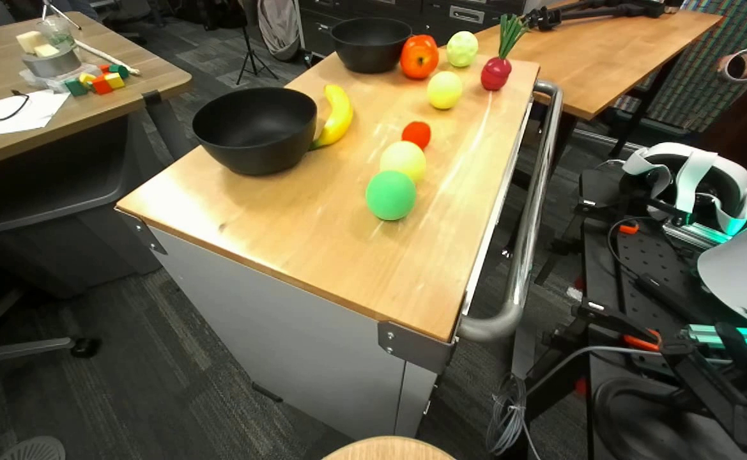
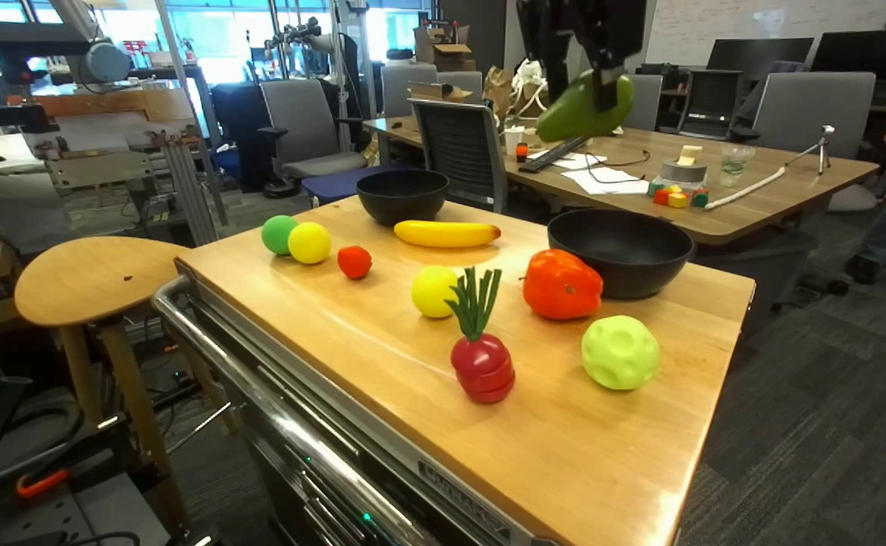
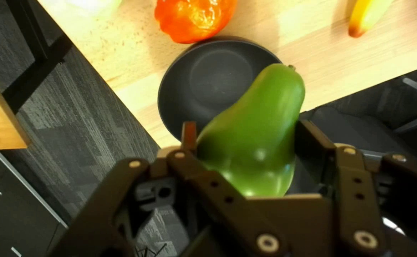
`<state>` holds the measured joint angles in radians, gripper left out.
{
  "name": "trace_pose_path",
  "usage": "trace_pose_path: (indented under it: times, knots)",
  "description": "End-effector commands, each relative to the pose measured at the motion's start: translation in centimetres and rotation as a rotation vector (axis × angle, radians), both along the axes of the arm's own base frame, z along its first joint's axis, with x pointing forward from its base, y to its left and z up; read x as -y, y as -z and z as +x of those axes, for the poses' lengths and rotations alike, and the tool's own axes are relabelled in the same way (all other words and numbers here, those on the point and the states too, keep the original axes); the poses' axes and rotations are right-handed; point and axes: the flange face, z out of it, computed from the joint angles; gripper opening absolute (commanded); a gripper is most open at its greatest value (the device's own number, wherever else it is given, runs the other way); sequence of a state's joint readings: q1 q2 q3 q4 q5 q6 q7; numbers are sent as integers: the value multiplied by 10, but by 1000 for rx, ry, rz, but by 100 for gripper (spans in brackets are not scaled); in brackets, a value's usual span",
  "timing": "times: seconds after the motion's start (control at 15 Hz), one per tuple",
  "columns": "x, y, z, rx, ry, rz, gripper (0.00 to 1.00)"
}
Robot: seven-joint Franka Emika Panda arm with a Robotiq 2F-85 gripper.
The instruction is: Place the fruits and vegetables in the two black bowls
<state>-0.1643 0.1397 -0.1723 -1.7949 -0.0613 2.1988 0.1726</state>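
A green pear-shaped piece [image 3: 254, 135] is pinched in my gripper [image 3: 247, 137], whose fingers press on both its sides. In the wrist view it hangs above a black bowl [image 3: 212, 82], covering part of that bowl. This bowl [image 2: 624, 254] looks bare inside and stands beside the red-orange pepper [image 2: 561, 287]. The second black bowl [image 1: 255, 134] is by the banana [image 1: 338, 118]. Loose on the tabletop lie a light green dimpled ball [image 2: 621, 353], a red beet with green leaves [image 2: 482, 368], two yellow balls [image 2: 433, 292], a small red round [image 2: 355, 262] and a green ball [image 2: 277, 234].
The wooden cart top [image 1: 322, 223] has a metal rail [image 1: 533, 211] along one long side. A round stool [image 2: 98, 277] stands near its end. Another table [image 2: 761, 178] holds blocks, tape and papers, with a grey chair [image 2: 458, 152] before it.
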Motion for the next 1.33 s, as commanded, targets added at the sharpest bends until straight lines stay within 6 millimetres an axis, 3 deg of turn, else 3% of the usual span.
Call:
trace_pose_path:
  times: [0.0,0.2,0.4,0.47,0.53,0.6,0.73,1.0,1.27]
  knots:
    - [9,36,42,-84,-5,-10,43]
    - [13,65,67,-110,-20,-16,43]
    - [19,77,82,-140,-13,-16,43]
    - [22,81,86,-154,-10,-18,49]
    - [25,84,88,-171,-5,-19,80]
    - [26,85,89,-183,-3,-15,91]
    - [26,84,87,-209,-10,2,98]
    - [1,59,73,-258,-84,72,100]
    - [-57,13,57,-195,-188,154,99]
